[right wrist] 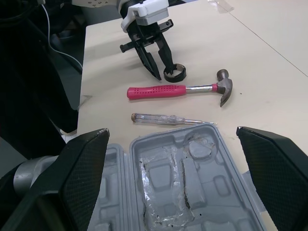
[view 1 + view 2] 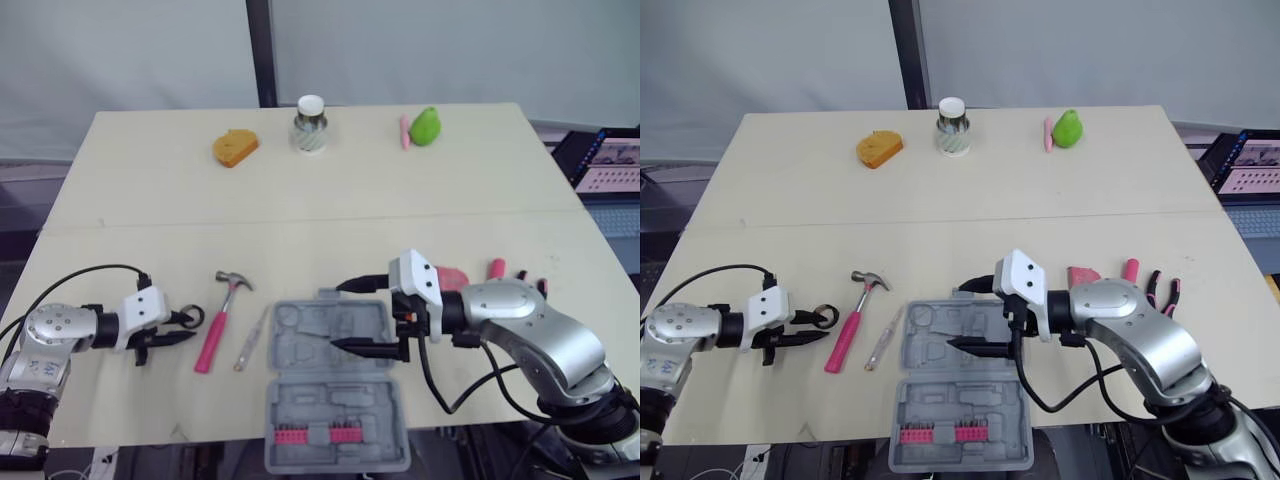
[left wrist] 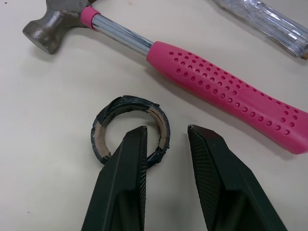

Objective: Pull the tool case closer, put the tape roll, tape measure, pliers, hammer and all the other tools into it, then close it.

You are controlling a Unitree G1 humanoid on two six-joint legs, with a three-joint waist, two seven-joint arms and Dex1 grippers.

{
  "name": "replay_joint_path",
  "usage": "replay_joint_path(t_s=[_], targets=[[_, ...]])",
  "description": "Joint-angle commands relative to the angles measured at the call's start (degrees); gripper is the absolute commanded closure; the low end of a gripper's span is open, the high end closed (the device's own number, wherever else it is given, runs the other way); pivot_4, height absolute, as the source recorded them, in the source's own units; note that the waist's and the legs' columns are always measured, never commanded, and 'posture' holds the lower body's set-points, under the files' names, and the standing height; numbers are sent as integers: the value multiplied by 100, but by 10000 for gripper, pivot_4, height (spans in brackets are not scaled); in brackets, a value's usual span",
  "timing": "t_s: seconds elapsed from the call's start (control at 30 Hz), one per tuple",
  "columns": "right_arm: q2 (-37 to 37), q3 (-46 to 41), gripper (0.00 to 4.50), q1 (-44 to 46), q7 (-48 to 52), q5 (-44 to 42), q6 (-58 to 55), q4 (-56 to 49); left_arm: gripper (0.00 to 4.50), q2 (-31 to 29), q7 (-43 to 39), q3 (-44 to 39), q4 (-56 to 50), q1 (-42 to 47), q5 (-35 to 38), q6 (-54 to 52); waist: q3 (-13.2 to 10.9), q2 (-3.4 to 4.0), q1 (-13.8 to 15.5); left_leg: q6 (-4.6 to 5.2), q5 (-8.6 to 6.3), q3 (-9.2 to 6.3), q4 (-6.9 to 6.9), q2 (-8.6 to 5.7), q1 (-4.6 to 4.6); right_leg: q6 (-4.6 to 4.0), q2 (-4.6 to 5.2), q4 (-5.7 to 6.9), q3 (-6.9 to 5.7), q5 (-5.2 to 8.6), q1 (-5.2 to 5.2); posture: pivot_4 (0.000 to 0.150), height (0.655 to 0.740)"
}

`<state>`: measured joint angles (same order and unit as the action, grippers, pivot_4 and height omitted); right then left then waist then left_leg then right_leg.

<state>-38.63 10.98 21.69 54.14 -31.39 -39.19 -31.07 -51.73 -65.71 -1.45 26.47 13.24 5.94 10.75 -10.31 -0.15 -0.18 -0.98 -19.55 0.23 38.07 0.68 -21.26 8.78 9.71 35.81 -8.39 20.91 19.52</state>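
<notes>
Left wrist view is showing the left end effector [image 3: 166,132] released, its fingers [image 3: 120,183] seeming to straddle the wall of the tape roll [image 3: 126,102], lying toward the surface's [image 2: 300,230] near left corner just beside the hammer [image 3: 216,91]; packing the roll looks like the step in hand, calling next for closing on that thin wall and carrying it to the open tool case [image 2: 335,400] at the middle of the near edge. The right end effector [image 2: 340,316] is hanging spread wide over the case, grasping nothing. A jar [image 2: 311,124] and a green pear [image 2: 426,126] are sitting along the far edge, a grey wall [image 2: 120,60] standing behind.
</notes>
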Motion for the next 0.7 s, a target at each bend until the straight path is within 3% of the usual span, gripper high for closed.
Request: replay_joint_path(t_s=[0.03, 0.07, 0.1, 0.4, 0.57, 0.7], targets=[[46, -13, 0, 50, -71, -27, 6, -113, 39307, 31, 54, -29, 89, 41, -24, 82, 0, 0, -1, 0, 0, 0, 0, 0, 0, 0, 0, 0, 0, 0, 0, 1500, 7400], [47, -13, 0, 51, -70, -26, 6, -111, 43615, 35, 56, -28, 98, 47, -18, 86, 0, 0, -2, 0, 0, 0, 0, 0, 1, 0, 0, 1, 0, 0, 0, 1500, 7400], [49, -15, 0, 52, -69, -26, 6, -109, 44435, 38, 57, -26, 107, 53, -14, 92, 0, 0, -1, 0, 0, 0, 0, 0, 1, 0, 0, 1, 0, 0, 0, 1500, 7400], [28, -54, 0, 44, -56, -57, -8, -137, 44435, 47, 35, -108, -20, 142, 158, -162, 1, -1, 5, 0, 0, 0, 1, 0, 2, 0, 0, 4, 0, 0, 0, 1500, 7400], [-313, -670, 0, -204, 62, -434, -122, -389, 44435, -72, -192, -330, -1162, 199, 835, -1358, 1, -4, 17, 0, 0, -5, 3, 0, -1, 0, 0, 5, 1, 0, -1, 1500, 7400], [-851, -1641, 0, -488, 209, -982, -299, -535, 44435, 115, -122, -259, -2424, 288, 1483, -2623, 0, -6, 26, 0, 0, -10, 7, -3, -5, 0, 0, 6, 13, 0, -2, 1500, 7400]])
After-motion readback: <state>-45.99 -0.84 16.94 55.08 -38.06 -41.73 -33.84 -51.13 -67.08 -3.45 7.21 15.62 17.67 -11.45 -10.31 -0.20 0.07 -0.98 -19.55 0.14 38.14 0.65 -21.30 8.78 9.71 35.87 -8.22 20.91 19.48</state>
